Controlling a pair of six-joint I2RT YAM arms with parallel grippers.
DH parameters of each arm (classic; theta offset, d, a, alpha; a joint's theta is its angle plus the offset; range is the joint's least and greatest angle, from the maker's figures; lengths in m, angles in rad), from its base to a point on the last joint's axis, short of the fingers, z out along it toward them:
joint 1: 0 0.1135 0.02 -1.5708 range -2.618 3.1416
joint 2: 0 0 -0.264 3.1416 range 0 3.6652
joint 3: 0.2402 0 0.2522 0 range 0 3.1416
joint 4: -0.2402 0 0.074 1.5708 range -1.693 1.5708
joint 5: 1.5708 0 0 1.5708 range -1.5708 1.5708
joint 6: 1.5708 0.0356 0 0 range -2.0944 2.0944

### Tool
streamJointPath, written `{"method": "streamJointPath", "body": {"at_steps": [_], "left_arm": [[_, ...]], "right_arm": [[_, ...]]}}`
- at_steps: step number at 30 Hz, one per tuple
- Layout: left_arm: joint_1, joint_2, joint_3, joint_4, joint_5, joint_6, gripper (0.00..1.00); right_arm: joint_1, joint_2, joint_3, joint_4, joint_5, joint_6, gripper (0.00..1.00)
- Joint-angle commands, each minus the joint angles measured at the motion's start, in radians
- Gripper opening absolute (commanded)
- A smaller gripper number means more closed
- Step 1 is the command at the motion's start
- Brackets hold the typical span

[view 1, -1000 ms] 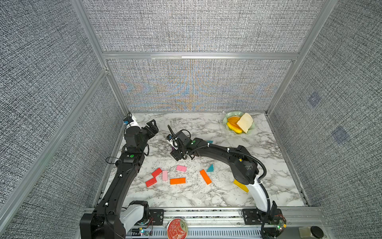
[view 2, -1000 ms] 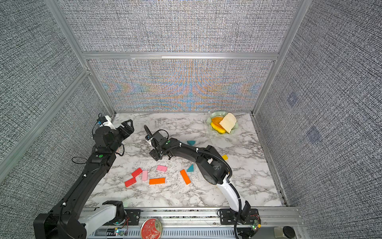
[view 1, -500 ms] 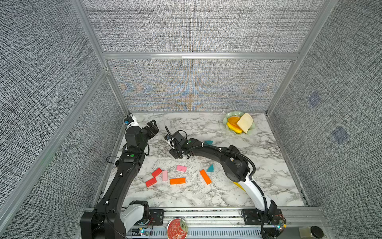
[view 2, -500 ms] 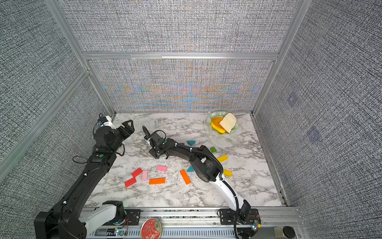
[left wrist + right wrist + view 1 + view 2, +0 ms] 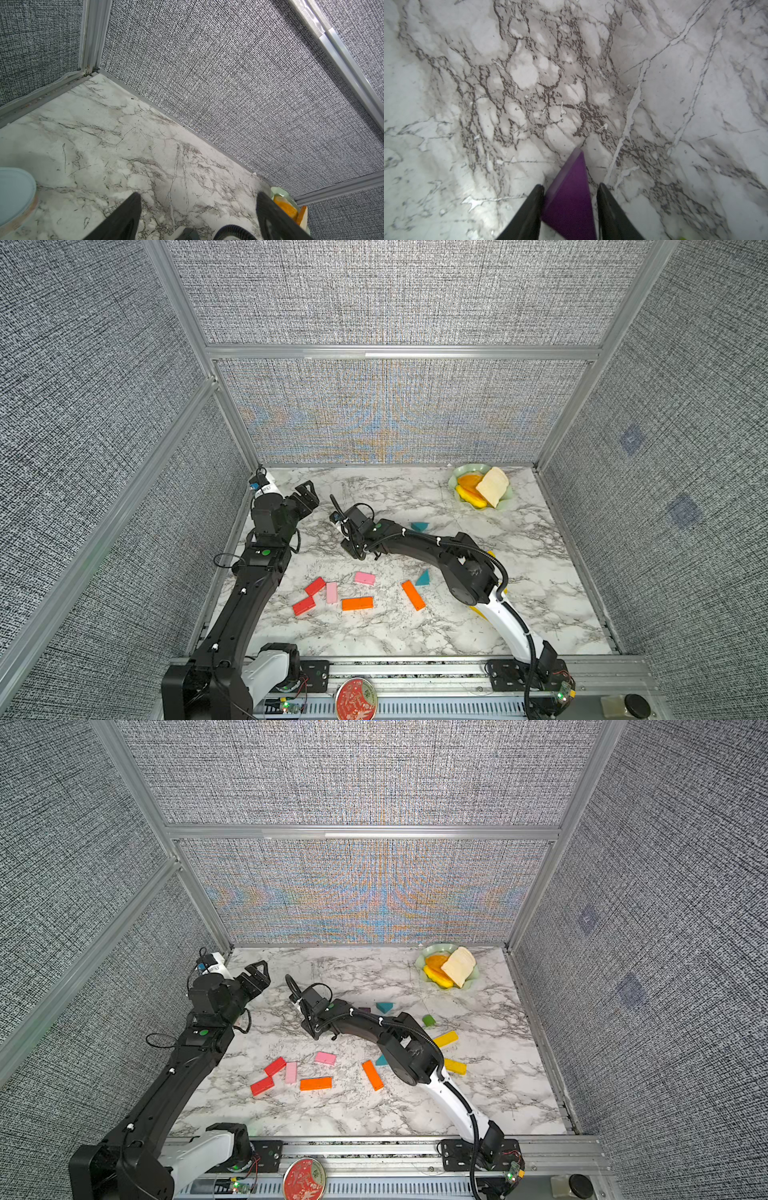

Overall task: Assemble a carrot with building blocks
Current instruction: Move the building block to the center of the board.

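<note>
My right gripper (image 5: 570,185) stands narrow around the purple triangle (image 5: 571,207), one finger touching it and the other just beside it; I cannot tell if it grips. The triangle sits on the table (image 5: 675,83), behind the pink bar (image 5: 365,578). My left gripper (image 5: 197,193) gapes wide, holding nothing.

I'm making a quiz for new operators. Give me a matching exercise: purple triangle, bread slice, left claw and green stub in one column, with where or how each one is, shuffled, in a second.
Things
1. purple triangle
2. bread slice
3. left claw
4. green stub

Places or states
A. open, holding nothing
B. in the green dish
C. loose on the marble, near a yellow bar
D. between the right claw's fingers

Pairs: 1-D, 2-B, 3-A, 4-C
</note>
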Motion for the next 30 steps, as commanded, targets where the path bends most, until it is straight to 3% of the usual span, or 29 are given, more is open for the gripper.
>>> {"method": "streamJointPath", "body": {"at_steps": [1, 7, 14, 30], "left_arm": [[0.002, -0.009, 0.001, 0.018, 0.004, 0.003, 0.88], [0.001, -0.011, -0.001, 0.021, 0.005, 0.002, 0.88], [0.001, -0.012, -0.001, 0.023, 0.005, 0.002, 0.88], [0.002, -0.005, -0.003, 0.026, 0.012, -0.003, 0.88]], "right_arm": [[-0.001, 0.003, 0.001, 0.000, 0.009, 0.002, 0.42], [0.000, -0.002, -0.004, 0.006, 0.008, 0.015, 0.29], [-0.005, -0.042, -0.029, 0.034, 0.032, 0.027, 0.22], [-0.078, -0.074, -0.030, 0.054, 0.046, 0.063, 0.15]]}}
